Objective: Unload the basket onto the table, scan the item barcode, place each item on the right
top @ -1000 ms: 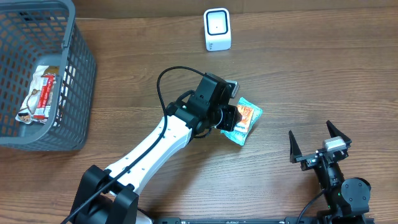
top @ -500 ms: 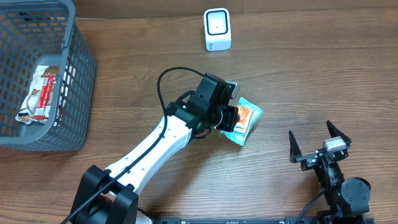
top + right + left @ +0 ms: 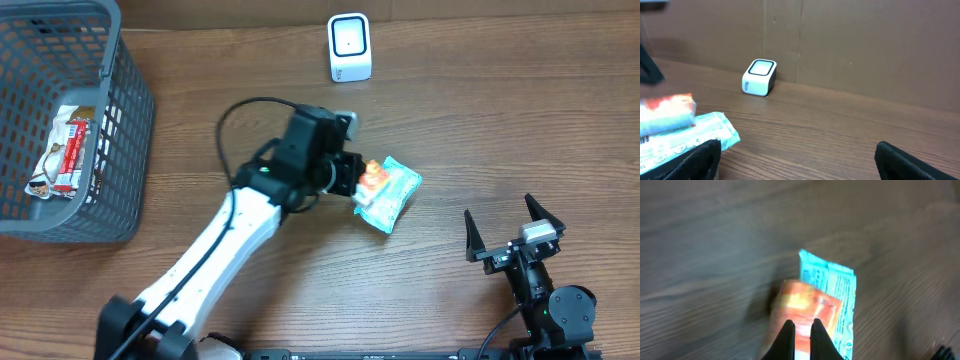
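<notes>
The orange packet (image 3: 807,302) is blurred in the left wrist view, print unreadable, lower end covered by the left gripper (image 3: 801,325) and cut by the bottom edge; in the right wrist view it is smeared and cut by the left edge; overhead, the basket (image 3: 130,150) runs past the left edge.

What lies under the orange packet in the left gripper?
A teal packet, partly covered by the orange packet pinched in the left gripper. Its covered part cannot be seen.

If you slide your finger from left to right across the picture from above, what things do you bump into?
Gray basket → white scanner → blue packet → right pincer.
</notes>
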